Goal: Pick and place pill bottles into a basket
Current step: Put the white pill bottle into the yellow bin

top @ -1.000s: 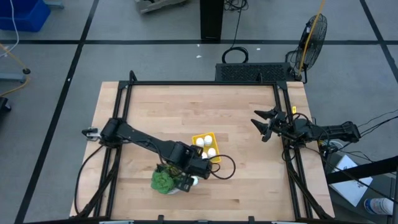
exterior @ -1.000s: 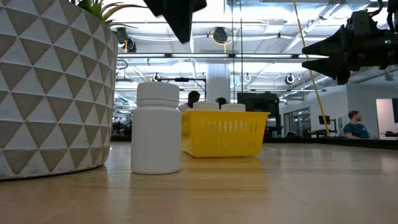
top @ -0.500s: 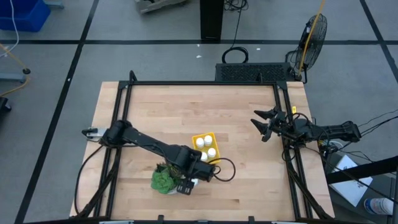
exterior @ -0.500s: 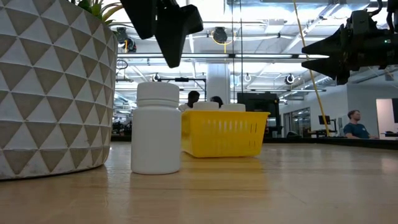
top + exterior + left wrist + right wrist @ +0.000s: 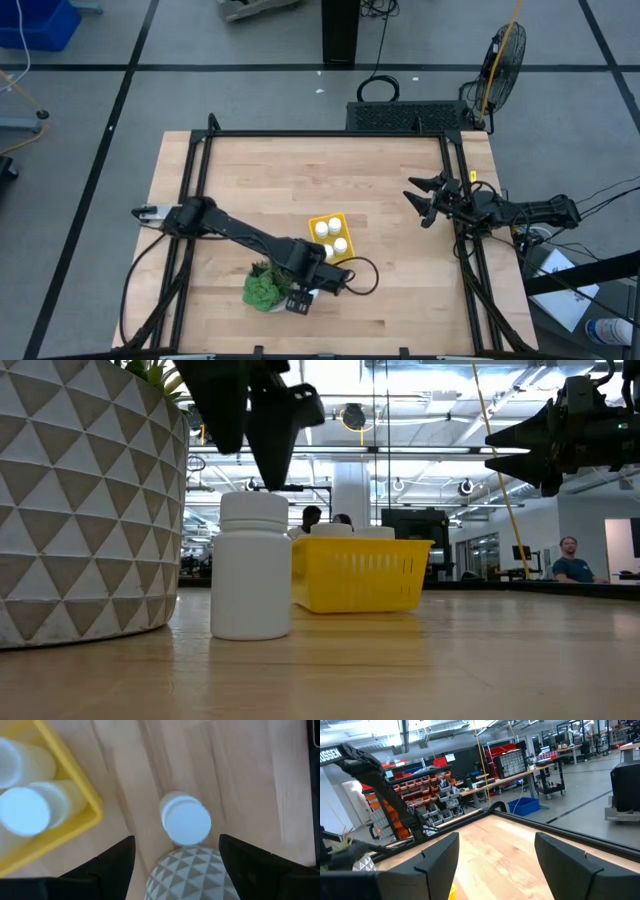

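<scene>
- Dropping since half a second back: left gripper (image 5: pixel 250 435) now just above lone pill bottle (image 5: pixel 252 565), jaws spread either side of cap; grasp looks next.
- Standing on worktop (image 5: pixel 300 190) between basket (image 5: pixel 331 236) and plant pot (image 5: pixel 192 872), touching neither per low view.
- Right gripper (image 5: pixel 420 203) parked at worktop's right edge, jaws spread, empty.
- Low view shows gap to pot; high view hides bottle under arm.
</scene>
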Controlling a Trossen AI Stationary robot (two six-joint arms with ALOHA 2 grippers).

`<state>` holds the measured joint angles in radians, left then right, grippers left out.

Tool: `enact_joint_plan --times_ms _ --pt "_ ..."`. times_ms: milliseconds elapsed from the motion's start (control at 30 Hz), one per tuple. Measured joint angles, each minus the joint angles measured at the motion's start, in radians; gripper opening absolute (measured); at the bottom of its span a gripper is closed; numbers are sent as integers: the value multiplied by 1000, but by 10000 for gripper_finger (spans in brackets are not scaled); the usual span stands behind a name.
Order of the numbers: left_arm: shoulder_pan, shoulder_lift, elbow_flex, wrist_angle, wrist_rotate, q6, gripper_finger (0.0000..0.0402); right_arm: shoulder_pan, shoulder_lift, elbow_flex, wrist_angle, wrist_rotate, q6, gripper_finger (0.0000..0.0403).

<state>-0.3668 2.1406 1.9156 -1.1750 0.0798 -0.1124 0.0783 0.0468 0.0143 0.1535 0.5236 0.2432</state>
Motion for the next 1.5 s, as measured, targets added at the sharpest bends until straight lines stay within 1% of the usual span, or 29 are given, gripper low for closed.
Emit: enact_joint_plan --times_ms 200,367,633,1200,1367,1500 --pt "-2 27 0 -1 55 18 317 0 0 0 -4 0 7 251" --pt "-2 26 1 5 56 37 323 0 3 0 0 0 7 251" --pt "-9 72 1 23 54 74 307 0 3 0 0 0 12 251" --pt "-9 68 1 70 51 111 291 0 3 0 4 0 18 251" --pt "-9 68 -39 77 52 104 287 0 3 0 4 0 18 251" --pt "-8 68 -65 91 73 101 289 0 3 0 4 0 18 251"
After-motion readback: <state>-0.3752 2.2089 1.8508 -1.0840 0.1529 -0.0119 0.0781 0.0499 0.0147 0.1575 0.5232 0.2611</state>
